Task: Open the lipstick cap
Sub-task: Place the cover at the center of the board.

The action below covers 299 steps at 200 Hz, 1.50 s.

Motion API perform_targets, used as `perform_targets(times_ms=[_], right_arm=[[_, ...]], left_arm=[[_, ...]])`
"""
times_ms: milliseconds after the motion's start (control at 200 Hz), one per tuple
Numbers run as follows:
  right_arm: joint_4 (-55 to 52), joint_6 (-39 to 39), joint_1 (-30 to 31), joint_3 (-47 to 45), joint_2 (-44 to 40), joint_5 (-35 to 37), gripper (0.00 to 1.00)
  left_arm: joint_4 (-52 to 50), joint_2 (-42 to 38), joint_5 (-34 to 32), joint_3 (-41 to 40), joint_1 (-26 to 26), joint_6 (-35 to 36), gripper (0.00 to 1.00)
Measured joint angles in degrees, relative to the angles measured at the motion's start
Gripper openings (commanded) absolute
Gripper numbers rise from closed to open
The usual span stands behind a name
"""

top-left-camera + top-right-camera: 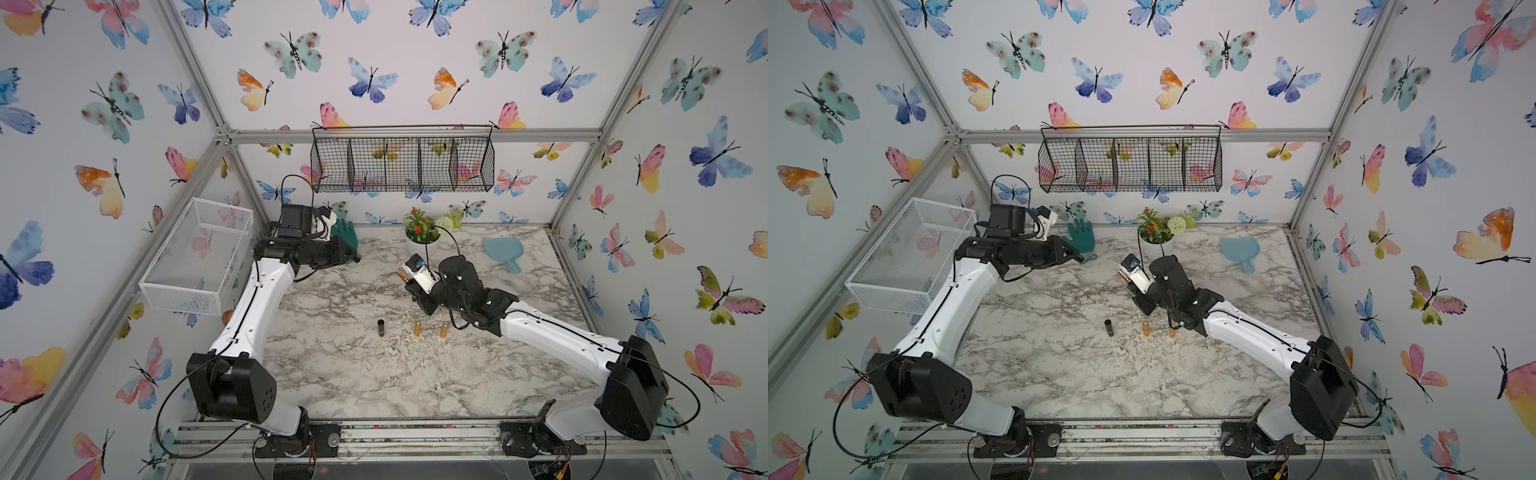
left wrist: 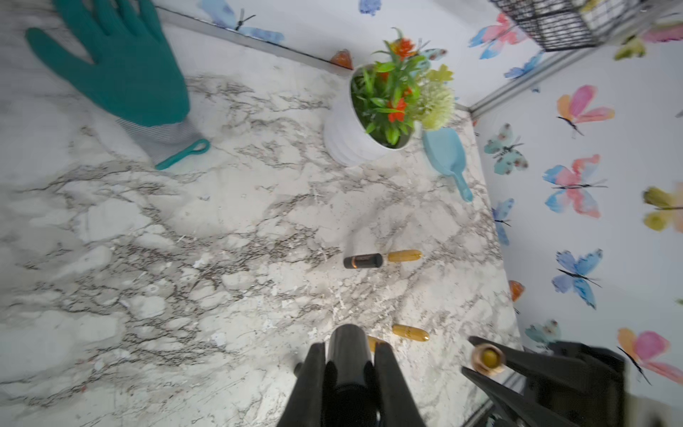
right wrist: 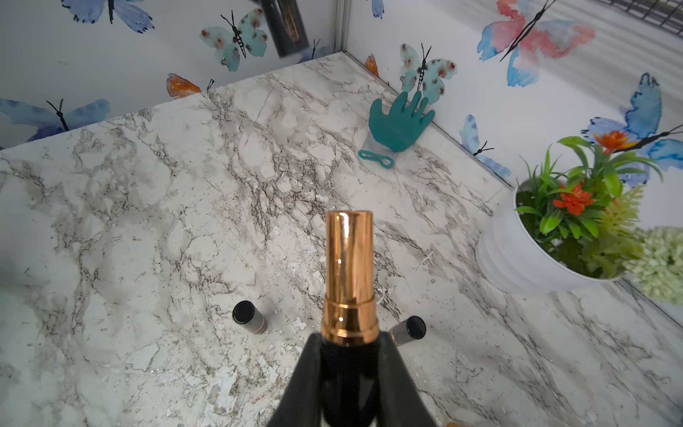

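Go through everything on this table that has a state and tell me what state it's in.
Black lipstick cap: off, clamped in left gripper, jaws shut on it.
Gold-and-black lipstick tube: uncapped, gripped by right gripper.
Black tube on marble table: standing upright.
Three small gold pieces: standing upright, apart.
Teal rubber glove: lying flat.
White flower pot: upright.
Light blue scoop: lying flat.

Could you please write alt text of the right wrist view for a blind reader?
The right pincer is shut on a lipstick, its cap off and shiny gold tube bare above a marble table. Two small dark cylinders rest nearby, with a teal glove and a white potted plant farther back.
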Motion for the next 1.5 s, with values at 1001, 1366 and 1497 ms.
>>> perform_targets(times_ms=[1001,1366,1497], right_arm=[[-0.4,1.9,0.0,1.2,-2.6,1.7,0.02],[-0.4,2.3,0.0,1.0,-2.6,2.3,0.02],[-0.4,2.3,0.0,1.0,-2.6,2.4,0.02]], left_arm=[[21.1,18.5,-29.7,-14.4,-10.4,-2.5,0.00],[22.9,20.8,-32.4,-16.0,-12.0,-1.9,0.21],[23.2,21.3,-32.9,-16.1,-12.4,-1.9,0.25]])
